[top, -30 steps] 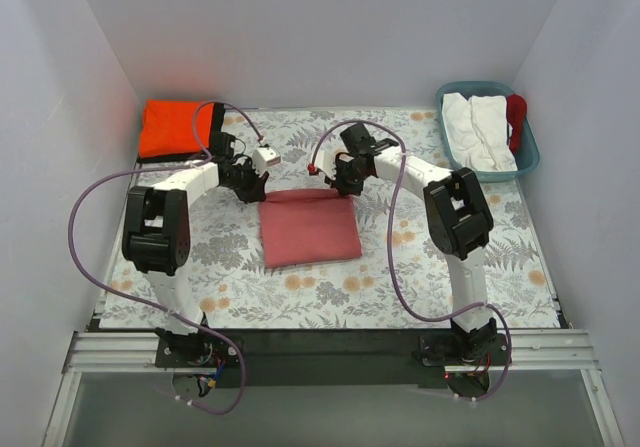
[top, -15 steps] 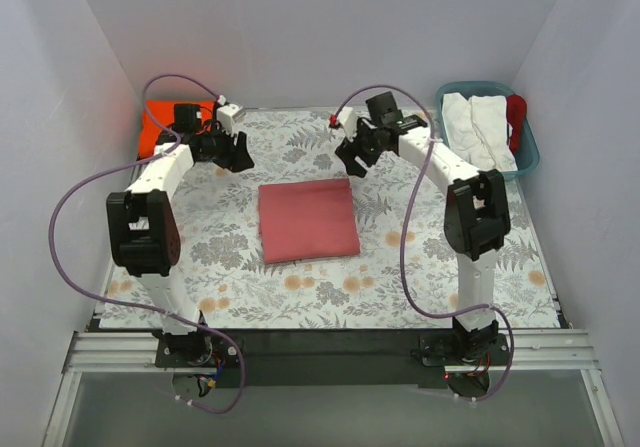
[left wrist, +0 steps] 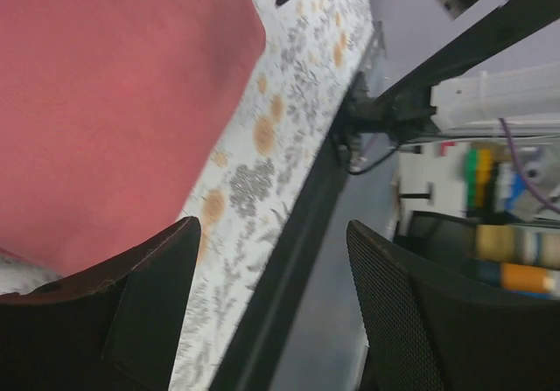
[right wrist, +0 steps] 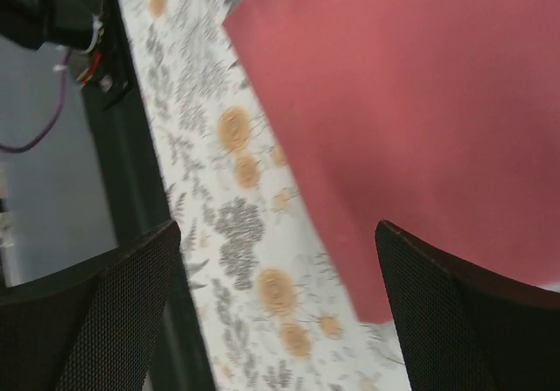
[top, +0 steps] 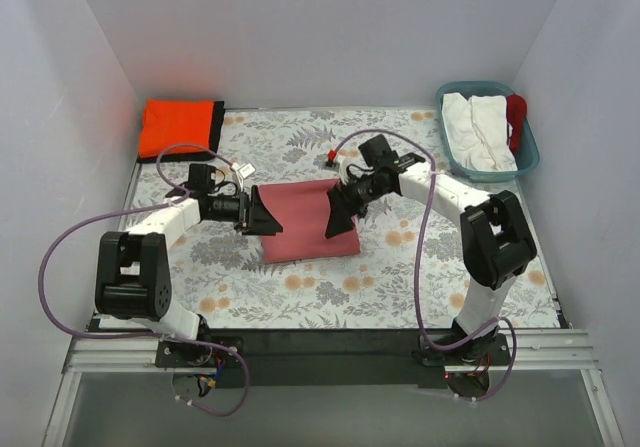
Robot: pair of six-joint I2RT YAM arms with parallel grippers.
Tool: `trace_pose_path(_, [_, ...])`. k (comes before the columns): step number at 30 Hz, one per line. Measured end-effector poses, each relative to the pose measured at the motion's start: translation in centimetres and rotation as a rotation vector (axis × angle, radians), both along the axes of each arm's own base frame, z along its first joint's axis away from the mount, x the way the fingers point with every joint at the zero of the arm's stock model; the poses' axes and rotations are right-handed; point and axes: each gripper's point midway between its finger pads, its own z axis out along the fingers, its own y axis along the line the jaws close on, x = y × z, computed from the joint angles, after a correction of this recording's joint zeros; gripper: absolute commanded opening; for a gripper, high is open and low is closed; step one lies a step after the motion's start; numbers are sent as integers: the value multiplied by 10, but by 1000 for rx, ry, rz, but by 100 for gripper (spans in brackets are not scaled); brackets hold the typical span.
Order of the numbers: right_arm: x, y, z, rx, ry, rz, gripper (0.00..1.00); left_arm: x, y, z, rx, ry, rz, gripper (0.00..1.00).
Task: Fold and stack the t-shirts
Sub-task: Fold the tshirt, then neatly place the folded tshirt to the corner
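Rose-red t-shirt [top: 305,229] folded mid-table, orange t-shirt [top: 178,127] at far-left corner | left gripper [top: 264,214] and right gripper [top: 338,215] at the red one's side edges, jaws spread, pinching nothing | likely risk: if you pinch only the top layer, the fold opens on the carry.

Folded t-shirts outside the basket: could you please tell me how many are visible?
3: a rose-red shirt at centre, an orange shirt in the far-left corner, and a black shirt edging its right side. Others may lie beneath.
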Motion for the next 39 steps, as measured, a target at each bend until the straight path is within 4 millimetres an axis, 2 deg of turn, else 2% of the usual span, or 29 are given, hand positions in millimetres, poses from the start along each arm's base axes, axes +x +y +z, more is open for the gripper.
trace_pose_path(3, [-38,2,-30,-34,153,37,98,-20,-3,-17,-44,154,-13,64])
trace_pose_path(6, [-46,2,-50,-48,245,31,97,-27,-7,-31,-74,269,-26,62])
trace_pose_path(11, [-38,-7,-86,-89,330,-26,97,-30,-7,-65,-51,417,-12,61])
trace_pose_path(13, [-31,-9,-89,-75,373,-49,97,-26,-6,-78,-25,455,1,61])
trace_pose_path(15, [-19,-10,-89,-68,374,-70,96,-11,-5,-90,-1,480,17,61])
trace_pose_path(17, [-2,-10,-89,-59,364,-94,96,8,-5,-93,1,475,26,61])
trace_pose_path(20, [21,-14,-87,-62,317,-128,95,35,-2,-85,7,402,39,61])
trace_pose_path(23, [34,-19,-83,-77,255,-152,95,57,10,-66,-13,311,80,62])
trace_pose_path(26, [36,-19,-70,-100,174,-153,91,69,43,-38,-46,234,208,68])
trace_pose_path(28, [35,-11,-54,-123,56,-132,87,71,69,-17,-42,173,322,70])
trace_pose_path(31, [32,17,-23,-161,-220,-69,79,75,93,12,-7,82,459,72])
trace_pose_path(34, [14,60,2,-166,-514,38,72,76,98,34,19,40,540,74])
trace_pose_path(36, [-3,86,8,-171,-656,106,66,75,102,34,32,51,587,75])
trace_pose_path(39, [-23,106,-3,-221,-775,178,63,73,113,19,63,120,676,75])
